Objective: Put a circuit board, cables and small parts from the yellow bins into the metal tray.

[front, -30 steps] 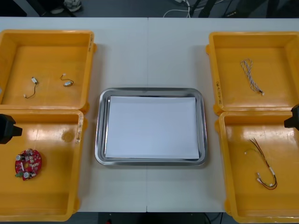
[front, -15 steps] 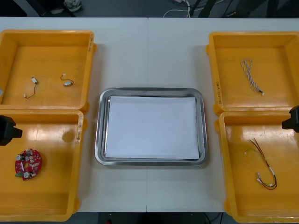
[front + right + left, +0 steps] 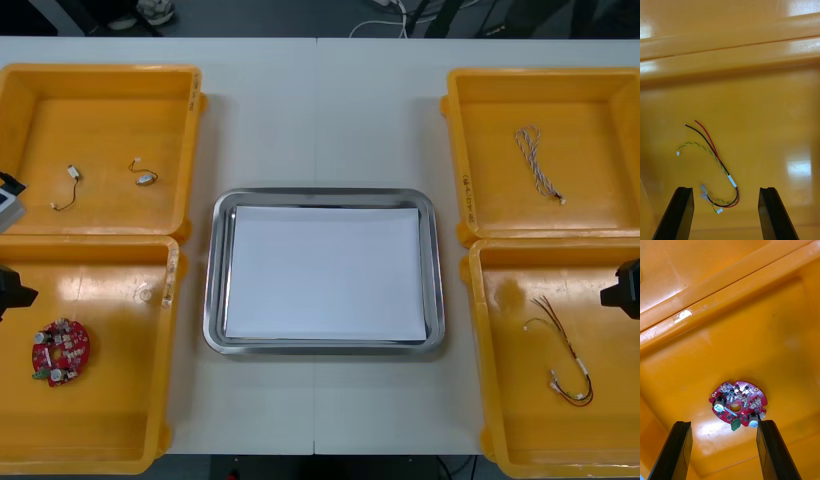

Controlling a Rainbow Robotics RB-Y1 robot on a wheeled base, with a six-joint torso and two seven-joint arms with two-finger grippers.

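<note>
- Round red circuit board [image 3: 60, 352]: lies flat on the floor of the lower-left yellow bin [image 3: 110, 440], at the lower left of the front view.
- My left gripper [image 3: 724, 422]: hangs over that board with fingers spread wide and nothing held. The board sits between and just beyond my two fingertips.
- Red and yellow cable [image 3: 562, 350]: lies loosely curled on the floor of the lower-right yellow bin [image 3: 510, 420], at the lower right of the front view.
- My right gripper [image 3: 726, 188]: hangs over that cable, fingers equally wide apart and empty. The cable's looped end lies between the fingertips.
- Metal tray [image 3: 325, 196]: centre of the front view, between the bins, white inside, with no item in it yet.
- Blue and white cable [image 3: 538, 163]: in the upper-right yellow bin [image 3: 545, 78].
- Small metal parts [image 3: 146, 178]: in the upper-left yellow bin [image 3: 100, 72], well apart from my fingers.
- Step in hand, as I judge it: the approach for the first pickups, with nothing yet transferred.
- Next move, as I judge it: lower each hand to the bin floor. The left fingers should straddle the board's rim, and the right pinch should centre on the cable's bundled stretch.
</note>
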